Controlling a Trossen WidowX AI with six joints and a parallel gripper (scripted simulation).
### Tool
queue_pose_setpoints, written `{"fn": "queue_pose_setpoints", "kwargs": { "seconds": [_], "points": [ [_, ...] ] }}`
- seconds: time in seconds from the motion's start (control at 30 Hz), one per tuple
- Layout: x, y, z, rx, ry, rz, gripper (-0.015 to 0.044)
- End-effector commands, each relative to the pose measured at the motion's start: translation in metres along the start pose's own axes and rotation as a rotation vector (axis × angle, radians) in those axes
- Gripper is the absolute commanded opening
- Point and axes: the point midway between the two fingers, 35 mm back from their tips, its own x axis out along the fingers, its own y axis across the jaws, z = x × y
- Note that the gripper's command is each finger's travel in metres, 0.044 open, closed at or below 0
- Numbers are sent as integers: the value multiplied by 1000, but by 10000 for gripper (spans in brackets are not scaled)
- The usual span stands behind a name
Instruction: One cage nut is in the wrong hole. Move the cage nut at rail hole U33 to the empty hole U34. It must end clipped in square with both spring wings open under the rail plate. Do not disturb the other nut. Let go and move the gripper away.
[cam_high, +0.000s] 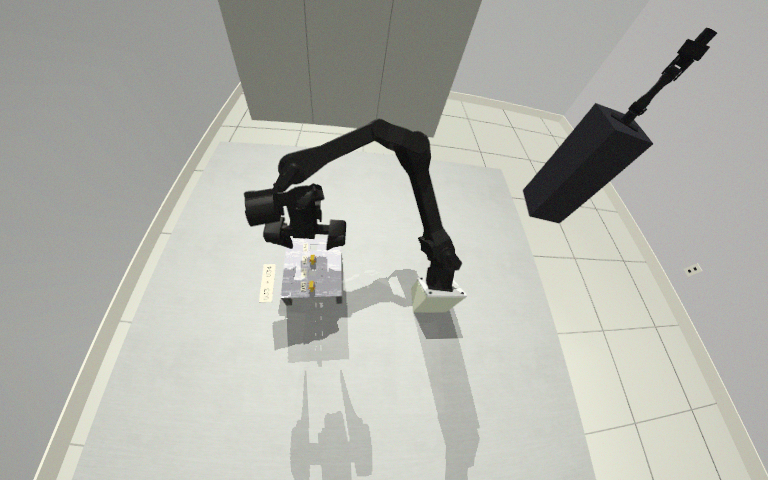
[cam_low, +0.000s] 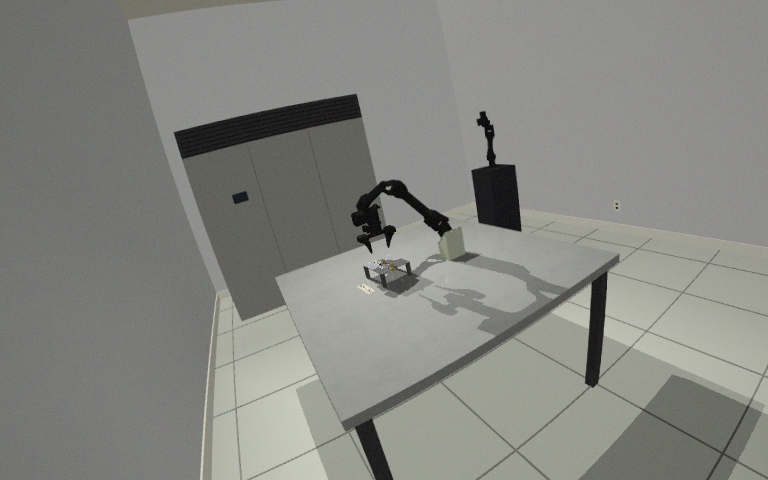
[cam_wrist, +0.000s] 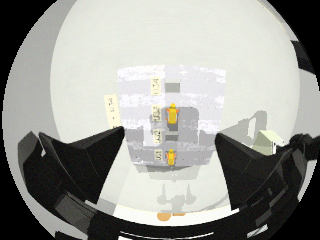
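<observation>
Where "U34" reads, 1 hole (cam_wrist: 172, 86) sits empty.

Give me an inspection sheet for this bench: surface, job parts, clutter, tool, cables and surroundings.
Surface: grey tabletop, crossed by arm shadows.
Job parts: rail plate on short legs; one yellow nut at U33, another yellow nut at the hole nearest the tool; U34 empty. Wings under the plate: cannot tell.
Clutter: nothing seen beyond a paper label beside the plate.
Tool: open, above the plate, holding nothing.
Cables: nothing seen.
Surroundings: grey cabinet; second arm on a black pedestal.
</observation>
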Motion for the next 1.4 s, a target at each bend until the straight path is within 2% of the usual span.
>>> {"fn": "queue_pose_setpoints", "kwargs": {
  "seconds": [0.0,0.07,0.2,0.6,1.0,1.37],
  "points": [
    [11,-2,-1,-16,-3,-9,440],
    [29,-2,-1,-16,-4,-9,440],
    [32,-2,-1,-16,-5,-9,440],
    [32,-2,-1,-16,-5,-9,125],
    [33,-2,-1,-16,-5,-9,120],
    [50,-2,-1,-16,-5,-9,120]
  ]
}}
